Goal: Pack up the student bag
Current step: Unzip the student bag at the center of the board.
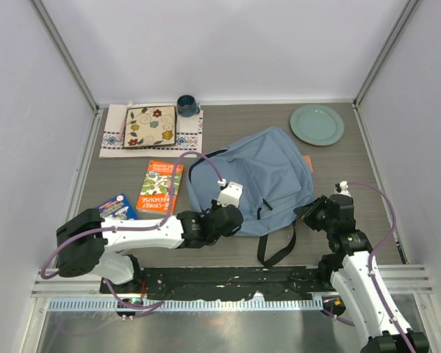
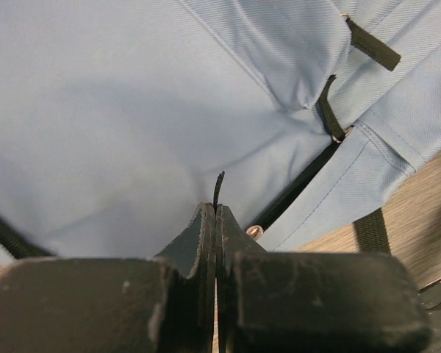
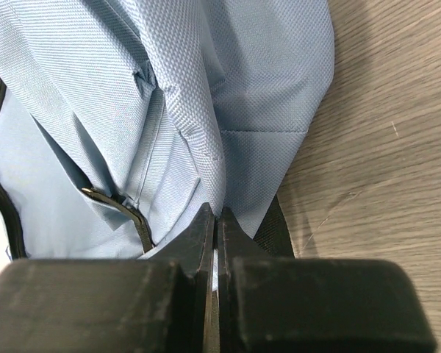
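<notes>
The student bag (image 1: 261,180), a large dusty-blue backpack with black straps, lies flat in the middle of the table. My left gripper (image 1: 234,218) is at its near left edge. In the left wrist view the jaws (image 2: 217,208) are shut on a thin black pull tab (image 2: 218,188) of the bag that sticks out between the tips. My right gripper (image 1: 314,211) is at the bag's near right edge. In the right wrist view it (image 3: 217,211) is shut on a fold of the blue fabric (image 3: 206,132). An orange book (image 1: 160,187) and a blue book (image 1: 117,207) lie left of the bag.
A green plate (image 1: 317,124) sits at the back right. A dark blue mug (image 1: 187,105) and a patterned square plate (image 1: 151,126) on a cloth are at the back left. A small orange item (image 1: 307,163) peeks from under the bag's right side. Black straps (image 1: 275,246) trail toward the near edge.
</notes>
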You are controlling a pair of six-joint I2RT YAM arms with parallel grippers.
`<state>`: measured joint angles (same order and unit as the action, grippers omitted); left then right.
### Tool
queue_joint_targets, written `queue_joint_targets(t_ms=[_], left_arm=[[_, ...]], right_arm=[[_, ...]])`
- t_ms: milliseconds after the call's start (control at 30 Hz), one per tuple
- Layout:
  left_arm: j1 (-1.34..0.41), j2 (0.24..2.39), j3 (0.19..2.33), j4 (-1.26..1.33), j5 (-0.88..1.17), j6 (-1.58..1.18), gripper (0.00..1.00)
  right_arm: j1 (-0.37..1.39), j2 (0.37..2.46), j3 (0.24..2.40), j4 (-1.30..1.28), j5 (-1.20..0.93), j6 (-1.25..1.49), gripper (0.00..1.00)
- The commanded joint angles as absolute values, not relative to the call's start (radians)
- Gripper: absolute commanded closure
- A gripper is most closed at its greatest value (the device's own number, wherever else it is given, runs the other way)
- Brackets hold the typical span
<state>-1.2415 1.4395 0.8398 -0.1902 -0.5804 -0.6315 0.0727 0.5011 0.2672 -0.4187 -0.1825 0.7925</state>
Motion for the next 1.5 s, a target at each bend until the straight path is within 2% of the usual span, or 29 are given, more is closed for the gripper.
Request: queue_joint_targets(t_ms=[0,333,467,533,567,600,667,700,800,867,933,1033,1233,1467], left_arm=[[-1.239,1.353,0.813,-0.245,-0.689,-0.661,1.00],[-1.246,1.227,0.746,-0.261,-0.624,-0.640,1.00],[-1.249,1.210,0.724,-0.206,-0.606,-0.649,1.00],[-1.249,1.218,0.706,-0.167,-0.609,-0.661,1.00],[-1.249,1.232,0.703,-0.143,-0.612,-0.672,1.00],[-1.247,1.244,0.703,-0.134,-0.614,-0.692,1.00],[-1.247,1.264,0.703,-0.094,-0.618,-0.709,1.00],[-1.249,1.288,0.706,-0.088,-0.620,-0.719,1.00],[-1.250,1.318,0.721,-0.071,-0.626,-0.745,1.00],[-1.250,1.318,0.721,-0.051,-0.623,-0.746,1.00],[-1.252,1.307,0.719,-0.038,-0.620,-0.733,1.00],[-1.252,1.292,0.721,-0.037,-0.618,-0.709,1.00],[-1.252,1.272,0.721,-0.044,-0.604,-0.692,1.00],[-1.253,1.267,0.736,-0.043,-0.600,-0.670,1.00]], right_arm=[[0.069,0.549,0.311,-0.287,-0.100,0.770,0.99],[0.068,0.612,0.475,-0.224,-0.117,0.603,0.99],[0.068,0.730,0.509,-0.193,-0.113,0.583,0.96],[0.068,0.807,0.540,-0.215,-0.110,0.581,0.80],[0.069,0.872,0.552,-0.234,-0.118,0.581,0.69],[0.069,0.894,0.563,-0.279,-0.118,0.583,0.48],[0.067,0.896,0.557,-0.311,-0.111,0.594,0.40],[0.067,0.847,0.549,-0.351,-0.104,0.607,0.34],[0.068,0.645,0.514,-0.440,-0.097,0.641,0.25],[0.071,0.551,0.470,-0.433,-0.199,0.724,0.24],[0.069,0.458,0.405,-0.364,-0.398,0.825,0.24],[0.075,0.381,0.333,-0.317,-0.485,1.015,0.24],[0.081,0.308,0.282,-0.354,-0.508,1.230,0.24],[0.169,0.400,0.322,-0.393,-0.450,1.197,0.24]])
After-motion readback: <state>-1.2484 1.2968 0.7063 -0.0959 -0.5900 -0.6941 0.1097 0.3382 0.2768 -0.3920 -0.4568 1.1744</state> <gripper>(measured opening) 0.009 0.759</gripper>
